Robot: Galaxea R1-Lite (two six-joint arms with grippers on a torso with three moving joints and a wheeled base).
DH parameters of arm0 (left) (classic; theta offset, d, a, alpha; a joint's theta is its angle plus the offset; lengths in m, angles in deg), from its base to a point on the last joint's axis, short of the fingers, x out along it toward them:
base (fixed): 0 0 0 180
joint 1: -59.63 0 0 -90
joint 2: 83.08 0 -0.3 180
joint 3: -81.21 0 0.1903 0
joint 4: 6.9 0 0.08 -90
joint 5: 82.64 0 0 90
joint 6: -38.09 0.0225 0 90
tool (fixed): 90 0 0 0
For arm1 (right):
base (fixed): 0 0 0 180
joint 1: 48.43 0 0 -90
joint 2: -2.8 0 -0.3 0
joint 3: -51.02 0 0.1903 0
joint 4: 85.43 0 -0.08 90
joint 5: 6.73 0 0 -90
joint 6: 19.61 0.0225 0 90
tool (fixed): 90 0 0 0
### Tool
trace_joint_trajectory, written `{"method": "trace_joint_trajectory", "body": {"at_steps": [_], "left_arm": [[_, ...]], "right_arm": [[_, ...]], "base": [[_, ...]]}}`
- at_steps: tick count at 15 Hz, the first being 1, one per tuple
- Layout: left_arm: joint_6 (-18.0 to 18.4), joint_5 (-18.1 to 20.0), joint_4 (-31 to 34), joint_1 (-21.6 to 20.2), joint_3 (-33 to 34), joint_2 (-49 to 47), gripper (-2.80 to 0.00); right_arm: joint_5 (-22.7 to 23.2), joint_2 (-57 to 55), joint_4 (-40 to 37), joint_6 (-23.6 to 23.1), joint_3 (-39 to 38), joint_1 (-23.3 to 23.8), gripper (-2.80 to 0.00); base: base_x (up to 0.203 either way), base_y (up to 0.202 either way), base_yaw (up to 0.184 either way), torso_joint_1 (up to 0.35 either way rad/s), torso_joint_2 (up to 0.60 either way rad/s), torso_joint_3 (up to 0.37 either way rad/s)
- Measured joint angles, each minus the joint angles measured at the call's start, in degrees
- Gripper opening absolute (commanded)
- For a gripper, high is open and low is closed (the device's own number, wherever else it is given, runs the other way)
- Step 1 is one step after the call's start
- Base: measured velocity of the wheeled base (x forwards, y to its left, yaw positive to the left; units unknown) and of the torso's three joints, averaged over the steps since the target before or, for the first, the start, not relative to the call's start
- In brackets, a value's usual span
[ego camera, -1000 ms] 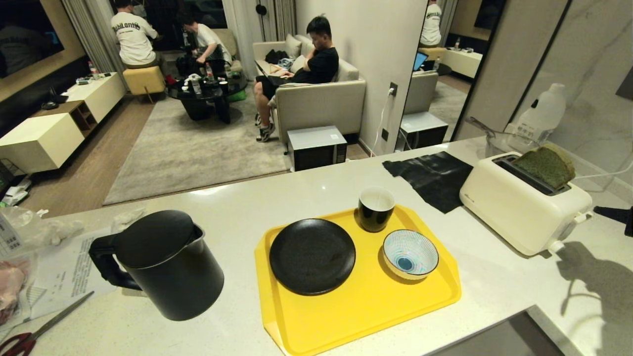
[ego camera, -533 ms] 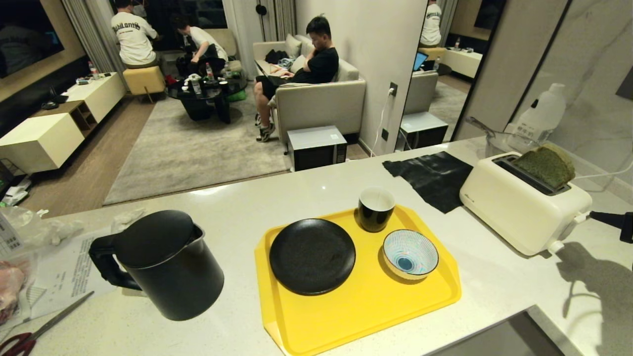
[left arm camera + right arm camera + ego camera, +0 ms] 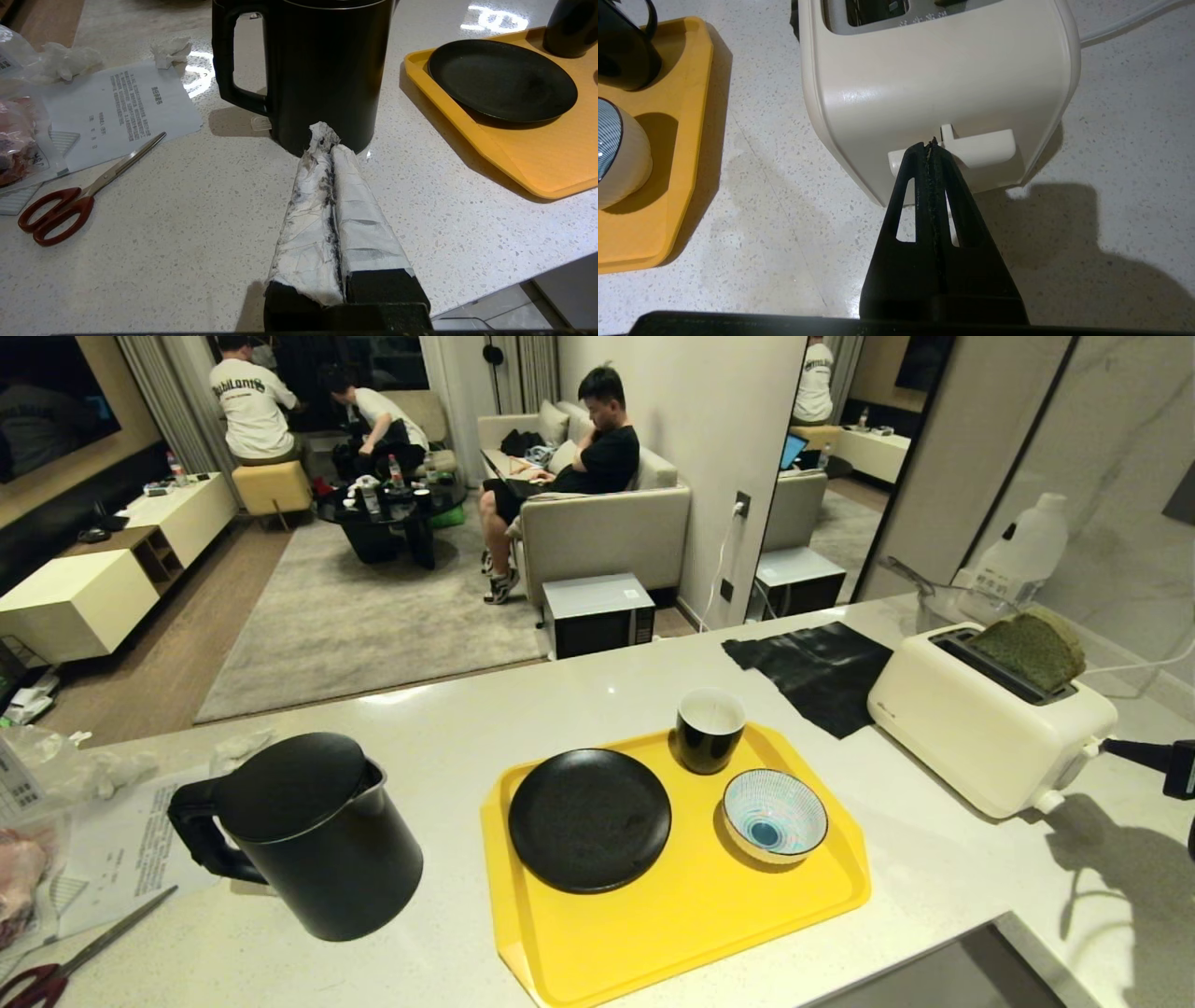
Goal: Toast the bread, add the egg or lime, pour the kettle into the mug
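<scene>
Pale speckled stone worktop [image 3: 523,709] fronting a living room, people sitting beyond. Right gripper [image 3: 932,143], black fingers [image 3: 920,161] pressed together, tips meeting cream toaster [image 3: 934,79] lever [image 3: 980,147]. Green bread [image 3: 1030,649] standing in slot. Left gripper [image 3: 325,140], taped fingers closed, empty, resting beside matte black kettle [image 3: 322,70].

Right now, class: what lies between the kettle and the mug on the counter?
In the head view, the black plate on the yellow tray lies between the kettle and the mug, plus bare counter.
</scene>
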Motion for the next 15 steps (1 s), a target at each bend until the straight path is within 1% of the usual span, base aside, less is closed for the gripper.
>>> {"method": "trace_joint_trajectory", "body": {"at_steps": [5,10,15], "left_arm": [[0.1,0.0,0.0,0.0,0.0,0.0,-2.8],[0.0,0.0,0.0,0.0,0.0,0.0,-2.8],[0.0,0.0,0.0,0.0,0.0,0.0,-2.8]], "right_arm": [[0.1,-0.6,0.0,0.0,1.1,-1.0,-2.8],[0.0,-3.0,0.0,-0.1,4.3,-1.1,-2.8],[-0.4,-4.3,0.0,-0.1,4.4,-1.0,-2.8]], "base": [[0.0,0.0,0.0,0.0,0.0,0.0],[0.0,0.0,0.0,0.0,0.0,0.0],[0.0,0.0,0.0,0.0,0.0,0.0]]}}
